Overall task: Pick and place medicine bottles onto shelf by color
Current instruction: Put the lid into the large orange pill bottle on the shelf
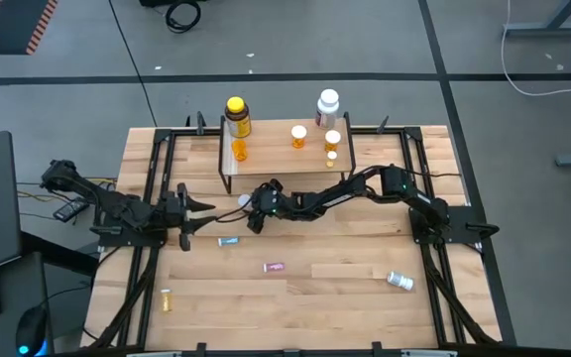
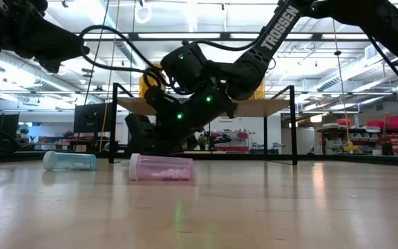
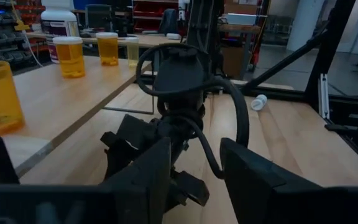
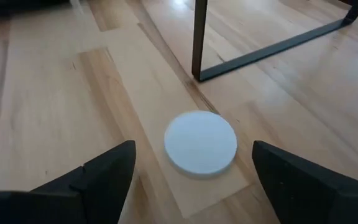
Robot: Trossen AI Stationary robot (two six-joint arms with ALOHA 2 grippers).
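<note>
Nearest, toward six o'clock, a yellow vial (image 1: 166, 298), pink vial (image 1: 275, 267) and teal vial (image 1: 228, 241) lie toppled on the tabletop (image 1: 345, 297), apparently unsorted. At centre, the right hand (image 4: 191, 171) spreads wide over a white-capped bottle (image 4: 201, 142), touching nothing. The left hand (image 3: 194, 165) faces it from nine o'clock, partly open and empty. At twelve o'clock, the shelf (image 1: 266, 149) holds bottles of mixed colors.

left hand (image 3: 194, 177): fingers parted | ahead: other arm (image 3: 179, 87) | shelf (image 3: 55, 106): orange vials (image 3: 70, 57), white bottle (image 3: 59, 22)
</note>
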